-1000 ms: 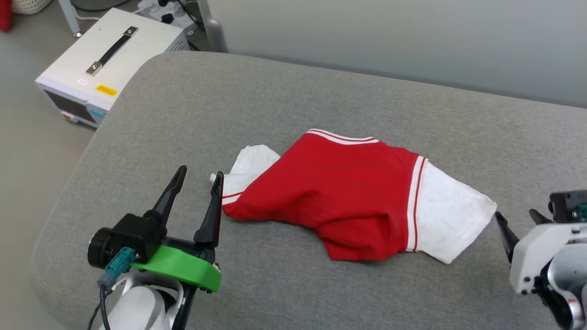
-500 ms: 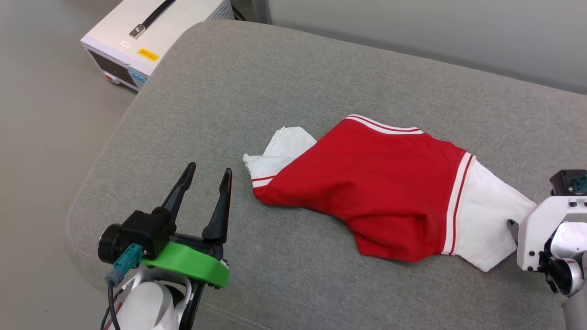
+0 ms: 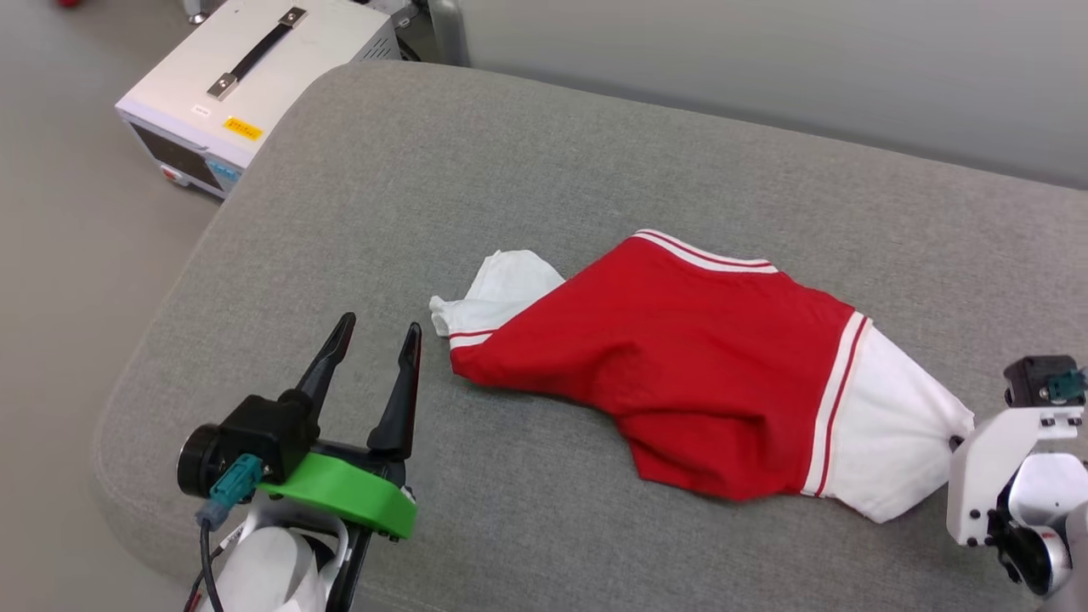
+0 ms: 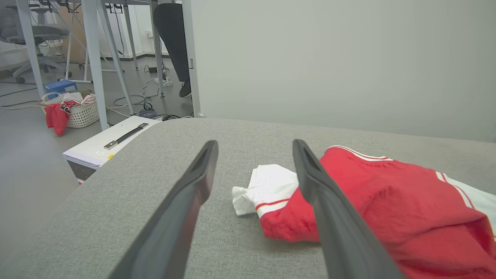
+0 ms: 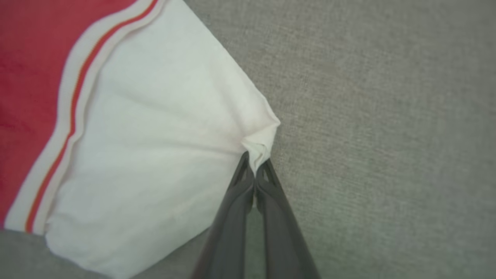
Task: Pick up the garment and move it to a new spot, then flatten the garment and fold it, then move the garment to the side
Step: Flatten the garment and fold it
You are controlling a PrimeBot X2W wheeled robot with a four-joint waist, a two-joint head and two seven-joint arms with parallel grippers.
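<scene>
Now the jersey (image 3: 680, 365) lies centre of the cushion (image 3: 408, 170); our right gripper (image 5: 255, 166) pinches its four o'clock sleeve tip (image 5: 263, 135), left gripper (image 3: 380, 327) spread at nine. Thin bite: lifting, we could lose it.

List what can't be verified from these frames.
1) Underside of the garment: head view, pressed against the grey cushion; any print there is hidden.
2) Tips of the right gripper: head view, hidden behind its own white wrist housing; the right wrist view shows them shut on the white sleeve corner.
3) Text on the yellow label of the white box: head view, too small.
4) The garment's far sleeve: left wrist view, cut off by the right edge.
</scene>
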